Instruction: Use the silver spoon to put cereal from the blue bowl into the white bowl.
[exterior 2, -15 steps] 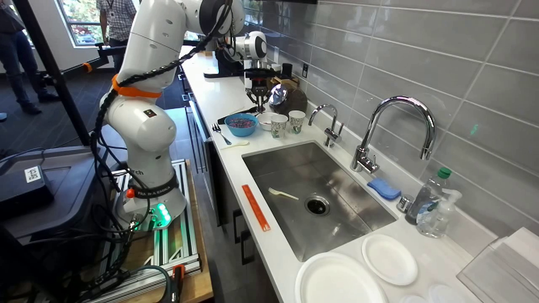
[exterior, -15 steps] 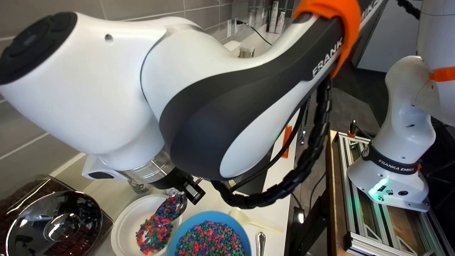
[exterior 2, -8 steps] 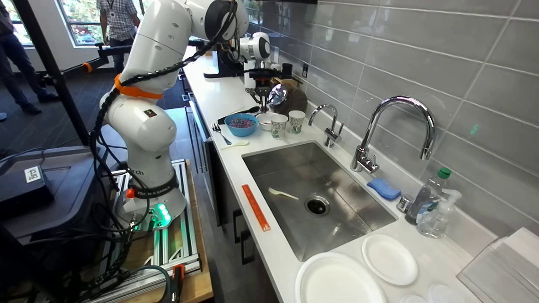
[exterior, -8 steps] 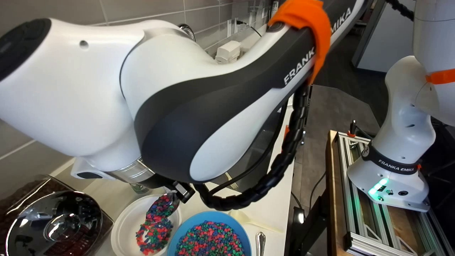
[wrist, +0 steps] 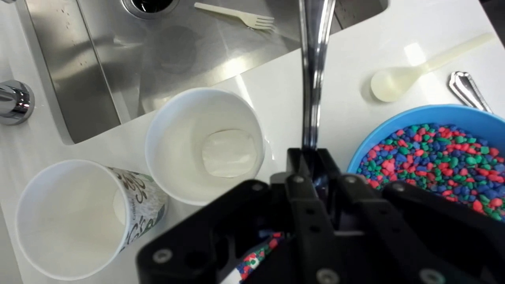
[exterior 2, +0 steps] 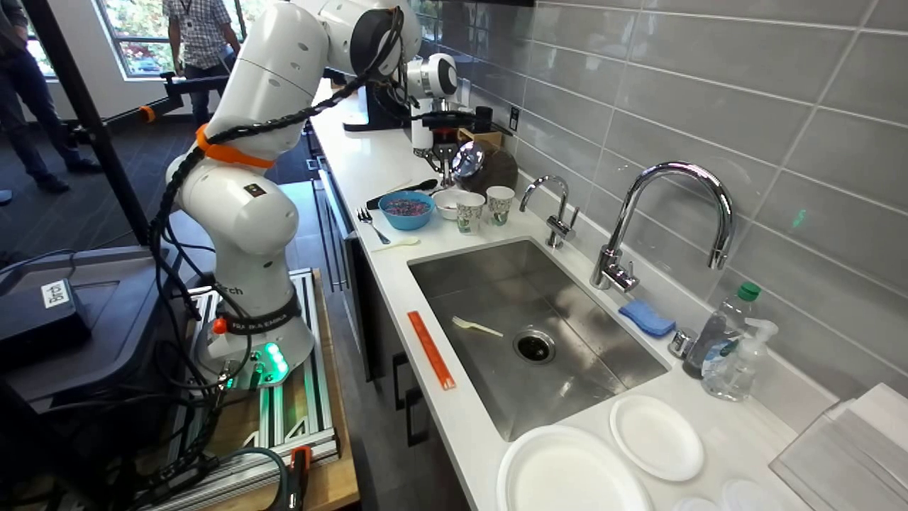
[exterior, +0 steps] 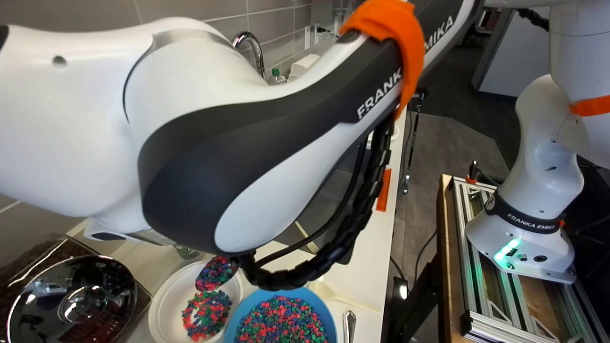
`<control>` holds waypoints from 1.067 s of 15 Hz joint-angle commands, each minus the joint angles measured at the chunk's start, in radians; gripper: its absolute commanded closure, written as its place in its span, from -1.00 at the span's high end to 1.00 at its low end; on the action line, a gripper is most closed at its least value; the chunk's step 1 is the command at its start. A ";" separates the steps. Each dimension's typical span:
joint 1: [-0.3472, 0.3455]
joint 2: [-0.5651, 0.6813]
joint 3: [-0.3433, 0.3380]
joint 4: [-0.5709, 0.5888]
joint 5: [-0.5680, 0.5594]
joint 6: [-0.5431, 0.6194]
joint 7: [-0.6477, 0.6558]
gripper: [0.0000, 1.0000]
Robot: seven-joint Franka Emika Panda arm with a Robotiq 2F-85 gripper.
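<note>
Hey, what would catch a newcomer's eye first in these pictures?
The big arm fills much of an exterior view. Below it, bright cereal lies in the blue bowl and the white bowl beside it. In the wrist view, the gripper holds the spoon near the middle.

Two patterned paper cups stand between round white bowl and steel sink. White countertop leaves a gap between cups and round blue bowl.
</note>
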 commanded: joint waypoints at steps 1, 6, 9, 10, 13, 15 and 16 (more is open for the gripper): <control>0.037 0.049 -0.013 0.089 -0.036 -0.102 -0.001 -0.94; 0.069 0.095 -0.022 0.168 -0.063 -0.194 -0.008 -0.94; 0.092 0.124 -0.033 0.212 -0.083 -0.246 -0.011 -0.94; 0.099 0.133 -0.037 0.225 -0.088 -0.261 -0.012 -0.94; 0.120 0.161 -0.051 0.265 -0.106 -0.295 -0.015 -0.94; 0.132 0.177 -0.060 0.293 -0.115 -0.312 -0.017 -0.94; 0.137 0.185 -0.065 0.306 -0.119 -0.319 -0.016 -0.94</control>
